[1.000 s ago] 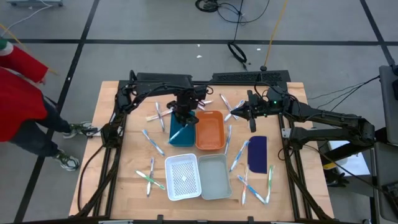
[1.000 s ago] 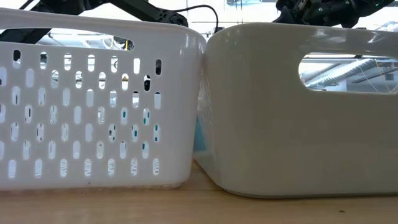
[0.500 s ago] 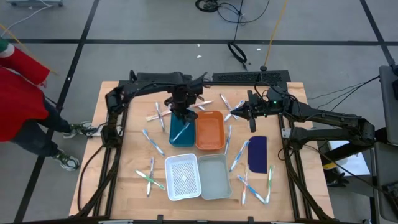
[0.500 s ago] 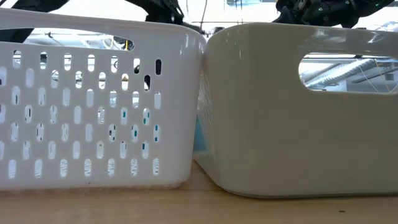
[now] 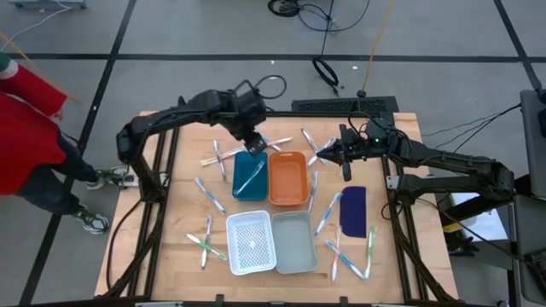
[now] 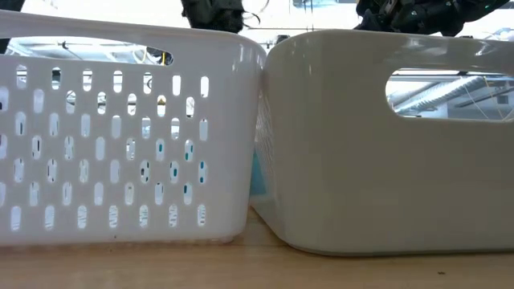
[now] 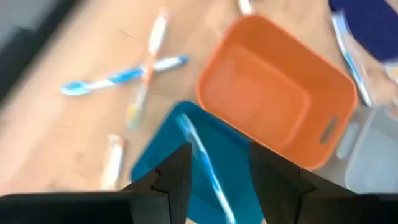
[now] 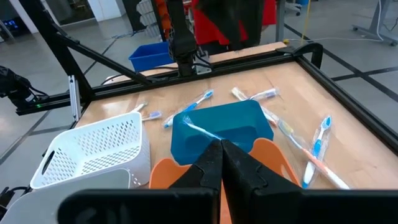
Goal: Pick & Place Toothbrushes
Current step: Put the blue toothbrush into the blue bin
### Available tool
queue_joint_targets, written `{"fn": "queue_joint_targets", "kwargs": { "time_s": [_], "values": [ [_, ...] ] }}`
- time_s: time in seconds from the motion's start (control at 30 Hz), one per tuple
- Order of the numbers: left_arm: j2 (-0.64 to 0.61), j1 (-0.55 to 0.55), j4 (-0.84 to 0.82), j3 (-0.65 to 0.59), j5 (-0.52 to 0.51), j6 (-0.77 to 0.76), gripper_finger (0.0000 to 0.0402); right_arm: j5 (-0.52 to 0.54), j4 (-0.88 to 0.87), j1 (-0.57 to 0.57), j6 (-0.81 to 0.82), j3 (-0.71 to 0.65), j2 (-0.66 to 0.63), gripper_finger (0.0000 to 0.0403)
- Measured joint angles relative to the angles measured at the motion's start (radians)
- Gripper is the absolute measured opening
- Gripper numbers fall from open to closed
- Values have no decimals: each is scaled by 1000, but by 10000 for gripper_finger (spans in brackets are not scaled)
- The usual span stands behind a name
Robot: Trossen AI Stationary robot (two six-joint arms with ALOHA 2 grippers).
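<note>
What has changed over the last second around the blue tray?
The left gripper, open and empty, has pulled up and back from over the blue tray, toward the table's far edge. A toothbrush lies in that tray, uncovered now. The right gripper, shut, has not moved, and the orange tray and scattered toothbrushes are as before.
</note>
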Motion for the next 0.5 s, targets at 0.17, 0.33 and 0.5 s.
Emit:
{"fn": "queue_joint_targets", "kwargs": {
  "time_s": [0.17, 0.33, 0.5],
  "values": [
    [-59, -14, 2, 0, -56, 1, 88, 0, 0, 0, 0, 0, 0, 0],
    [-102, -41, -18, 0, -71, -42, 15, 0, -1, 0, 0, 0, -6, 0],
    [-127, -65, -212, 0, -132, -275, 8, 0, -2, 0, 0, 0, -26, 0]
  ]
}}
